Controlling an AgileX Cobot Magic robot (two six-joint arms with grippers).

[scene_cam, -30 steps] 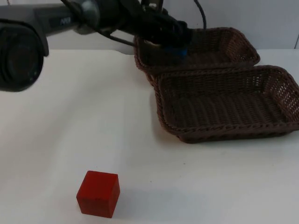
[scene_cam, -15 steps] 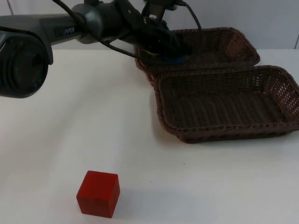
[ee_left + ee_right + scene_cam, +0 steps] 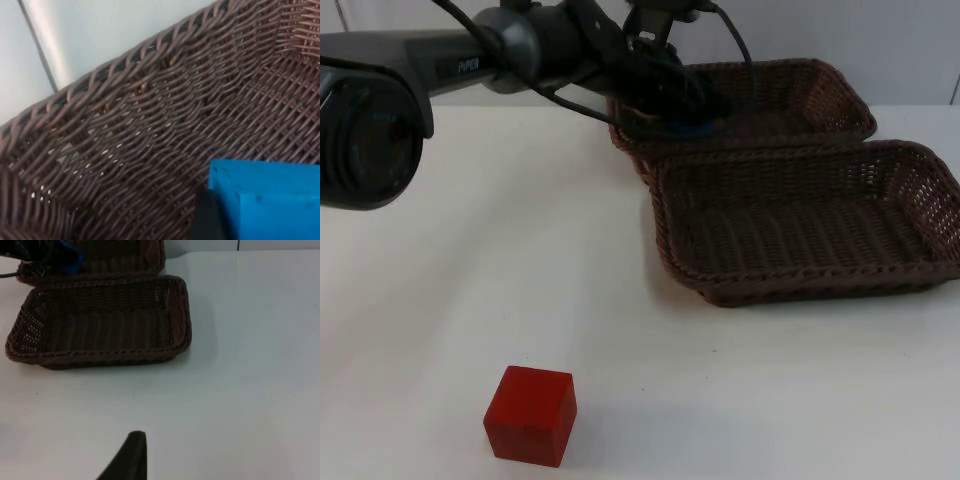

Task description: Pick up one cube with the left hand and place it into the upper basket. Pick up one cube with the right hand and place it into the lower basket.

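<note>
Gripping a bright blue cube (image 3: 270,200), left hand (image 3: 692,112) sits inside upper basket (image 3: 800,95)

Open table (image 3: 740,390) around red cube (image 3: 530,415) — left arm (image 3: 520,50) blocks upper basket (image 3: 820,100), lower basket (image 3: 800,225) unobstructed

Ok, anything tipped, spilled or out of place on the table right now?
Nothing stands out. Both brown wicker baskets, upper and lower, sit flat side by side. The left gripper is inside the upper one with the blue cube. The red cube sits squarely on the white table.
</note>
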